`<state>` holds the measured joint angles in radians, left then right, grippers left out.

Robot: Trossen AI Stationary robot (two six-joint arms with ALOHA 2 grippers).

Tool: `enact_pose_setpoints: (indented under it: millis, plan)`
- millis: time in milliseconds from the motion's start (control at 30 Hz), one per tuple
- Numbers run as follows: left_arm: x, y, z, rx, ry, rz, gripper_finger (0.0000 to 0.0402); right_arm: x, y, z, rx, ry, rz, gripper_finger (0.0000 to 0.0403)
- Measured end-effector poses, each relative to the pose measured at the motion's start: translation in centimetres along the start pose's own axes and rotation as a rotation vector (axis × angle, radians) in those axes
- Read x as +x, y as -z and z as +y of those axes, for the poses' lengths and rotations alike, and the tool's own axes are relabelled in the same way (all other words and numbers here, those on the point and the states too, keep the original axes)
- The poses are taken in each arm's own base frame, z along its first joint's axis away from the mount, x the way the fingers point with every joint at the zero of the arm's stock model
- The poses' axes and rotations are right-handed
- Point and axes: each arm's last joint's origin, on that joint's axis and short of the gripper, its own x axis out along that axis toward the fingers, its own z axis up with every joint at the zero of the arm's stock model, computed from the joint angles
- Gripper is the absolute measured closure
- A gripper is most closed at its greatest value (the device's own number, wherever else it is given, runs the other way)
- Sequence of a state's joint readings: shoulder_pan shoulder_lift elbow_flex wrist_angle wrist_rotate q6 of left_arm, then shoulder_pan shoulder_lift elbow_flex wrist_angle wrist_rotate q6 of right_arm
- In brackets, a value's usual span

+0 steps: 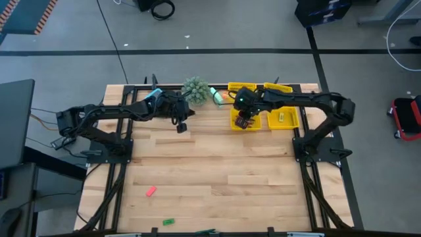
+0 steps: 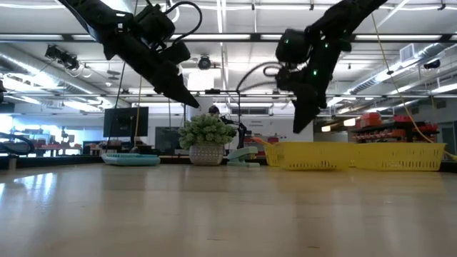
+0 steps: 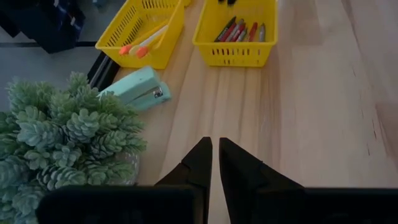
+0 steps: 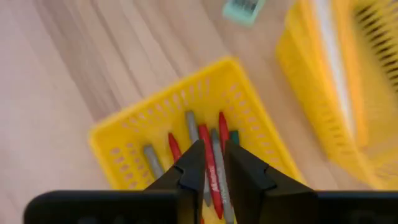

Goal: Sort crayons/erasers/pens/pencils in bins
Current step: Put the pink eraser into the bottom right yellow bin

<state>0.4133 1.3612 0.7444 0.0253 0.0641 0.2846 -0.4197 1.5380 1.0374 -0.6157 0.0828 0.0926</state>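
Four yellow bins (image 1: 263,105) stand at the table's far right. My right gripper (image 1: 245,122) hovers over the nearer left bin (image 4: 134,140), which holds several red and grey sticks (image 4: 211,165). Its fingers are a little apart and hold nothing. My left gripper (image 1: 179,125) is shut and empty above the bare table, near the plant. The far bin (image 3: 144,31) holds orange and whitish pencils. A pink eraser (image 1: 150,191) and a green eraser (image 1: 168,222) lie on the table near its front edge.
A potted plant (image 1: 195,89) and a pale green stapler (image 3: 138,88) stand at the far edge between the arms. The wide wooden table top (image 1: 217,171) lies in front of both grippers.
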Motion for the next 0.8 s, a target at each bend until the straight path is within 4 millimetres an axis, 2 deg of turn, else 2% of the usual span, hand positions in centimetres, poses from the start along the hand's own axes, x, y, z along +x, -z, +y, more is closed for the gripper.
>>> enact_pose_setpoints:
  millis: [167,300,400,533,700,800]
  plan:
    - [0.0,0.2,-0.1,-0.041,0.007,0.021,0.0365,-3.8,0.0,1.2,0.016,-0.039,-0.126,0.0300]
    - [-0.1,0.9,-0.3,-0.044,0.028,0.095,0.0351,-6.7,0.4,2.4,0.036,-0.051,-0.230,0.0268]
    - [-0.1,1.3,-0.5,-0.049,0.041,0.135,0.0334,-7.7,0.5,2.8,0.065,-0.051,-0.281,0.0254]
    - [-0.1,1.3,-1.1,-0.044,0.060,0.149,0.0309,-7.2,0.6,4.3,0.107,-0.081,-0.259,0.0251]
    - [-0.1,1.1,-2.3,-0.113,0.092,0.158,0.0285,-5.0,1.0,8.4,0.074,-0.146,-0.211,0.0253]
    - [-0.3,1.4,-3.4,-0.085,0.130,0.217,0.0277,-4.5,1.7,10.7,0.057,-0.182,-0.192,0.0253]
